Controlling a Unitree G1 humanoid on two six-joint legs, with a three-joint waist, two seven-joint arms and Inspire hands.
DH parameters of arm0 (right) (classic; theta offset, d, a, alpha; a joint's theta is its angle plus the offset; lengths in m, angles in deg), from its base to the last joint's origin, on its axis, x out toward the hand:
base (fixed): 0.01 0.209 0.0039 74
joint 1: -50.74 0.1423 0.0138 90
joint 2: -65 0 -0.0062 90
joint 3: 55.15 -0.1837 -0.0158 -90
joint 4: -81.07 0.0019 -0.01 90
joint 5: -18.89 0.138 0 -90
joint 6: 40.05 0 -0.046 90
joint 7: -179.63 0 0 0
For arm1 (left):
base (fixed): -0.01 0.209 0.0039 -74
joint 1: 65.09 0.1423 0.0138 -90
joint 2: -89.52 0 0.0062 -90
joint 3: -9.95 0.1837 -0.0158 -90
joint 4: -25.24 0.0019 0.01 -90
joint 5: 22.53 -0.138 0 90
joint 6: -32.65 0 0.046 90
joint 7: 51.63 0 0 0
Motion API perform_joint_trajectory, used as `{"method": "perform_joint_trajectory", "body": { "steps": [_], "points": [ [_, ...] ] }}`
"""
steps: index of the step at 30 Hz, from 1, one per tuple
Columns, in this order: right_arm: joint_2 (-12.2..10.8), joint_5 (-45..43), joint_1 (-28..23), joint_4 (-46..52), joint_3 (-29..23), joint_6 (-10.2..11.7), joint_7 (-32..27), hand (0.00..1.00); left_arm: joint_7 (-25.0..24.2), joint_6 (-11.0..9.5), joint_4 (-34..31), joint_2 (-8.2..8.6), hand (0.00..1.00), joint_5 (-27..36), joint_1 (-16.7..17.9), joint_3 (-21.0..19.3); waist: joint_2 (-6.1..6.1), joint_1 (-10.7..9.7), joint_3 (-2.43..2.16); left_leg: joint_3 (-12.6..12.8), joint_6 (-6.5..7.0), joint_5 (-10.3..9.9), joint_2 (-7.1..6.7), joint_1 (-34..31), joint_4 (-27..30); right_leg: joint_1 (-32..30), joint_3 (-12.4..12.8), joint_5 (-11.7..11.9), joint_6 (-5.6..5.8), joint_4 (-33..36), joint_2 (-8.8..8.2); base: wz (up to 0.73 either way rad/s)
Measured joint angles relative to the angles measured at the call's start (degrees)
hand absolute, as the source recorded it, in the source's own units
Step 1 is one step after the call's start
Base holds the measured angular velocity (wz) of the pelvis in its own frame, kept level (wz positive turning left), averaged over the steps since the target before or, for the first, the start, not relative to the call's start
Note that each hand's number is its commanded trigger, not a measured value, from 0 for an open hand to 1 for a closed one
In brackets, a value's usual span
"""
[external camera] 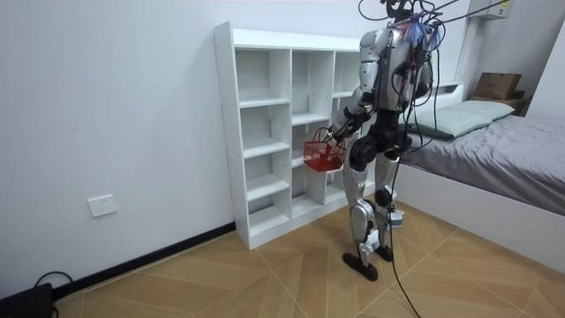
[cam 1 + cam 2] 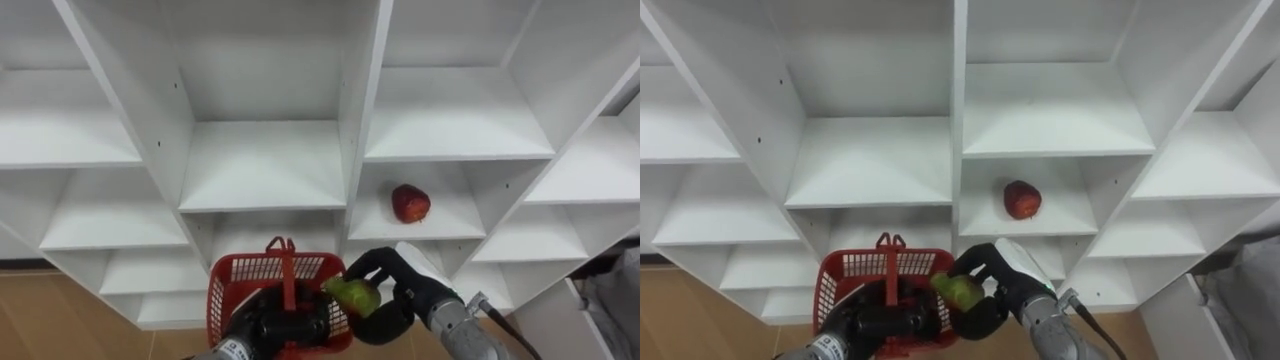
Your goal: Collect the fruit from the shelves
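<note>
A red apple (image 2: 410,203) rests on a middle shelf of the white closet (image 2: 270,160), to the right of the central divider. My left hand (image 2: 272,327) is shut on the handle of a red plastic basket (image 2: 262,275) held below the shelves. My right hand (image 2: 385,292) is shut on a green-yellow fruit (image 2: 352,294) at the basket's right rim. In the room view I stand facing the closet (image 1: 265,124) with the basket (image 1: 323,155) held out in front.
The closet's other compartments are bare white shelves. Wooden floor (image 2: 60,310) shows below at the left. A bed (image 1: 494,159) stands at the room view's right, close on my right side.
</note>
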Motion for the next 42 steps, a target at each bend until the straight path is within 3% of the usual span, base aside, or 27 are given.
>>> {"method": "perform_joint_trajectory", "body": {
  "steps": [9,21,26,42],
  "points": [
    [-1.7,-1.4,0.7,-1.7,0.0,0.0,-0.4,1.0,0.0,0.0,0.0,0.05,1.0,0.0,0.1,0.0,-0.18,0.2,-0.03,0.0,0.0,0.0,-0.02,0.0,0.1,0.0,-0.2,0.0,0.01,0.0,-0.11,0.0],
    [-1.5,-1.8,2.1,-4.2,1.2,0.0,-2.1,1.0,0.0,0.0,0.1,-0.55,1.0,0.0,1.3,1.1,-0.61,0.5,0.19,-0.4,0.0,0.0,-0.02,0.0,0.2,0.6,-0.4,0.0,-0.01,0.0,-0.13,0.0],
    [-1.3,-1.7,3.3,-4.2,2.3,0.0,-2.6,1.0,0.0,0.0,0.2,-0.8,1.0,0.0,1.5,1.5,-1.13,0.5,0.5,-0.8,0.0,0.0,-0.05,0.0,0.5,0.9,-0.9,0.0,-0.01,-0.1,-0.22,0.03],
    [-0.9,-1.3,5.0,-4.3,3.7,0.0,-2.6,1.0,0.0,0.0,2.2,-0.7,1.0,0.0,1.5,2.8,-1.18,1.1,0.41,-2.1,0.0,0.0,-0.19,0.0,0.8,2.0,-2.3,0.0,0.01,-0.9,-0.5,0.04]
  ]
}}
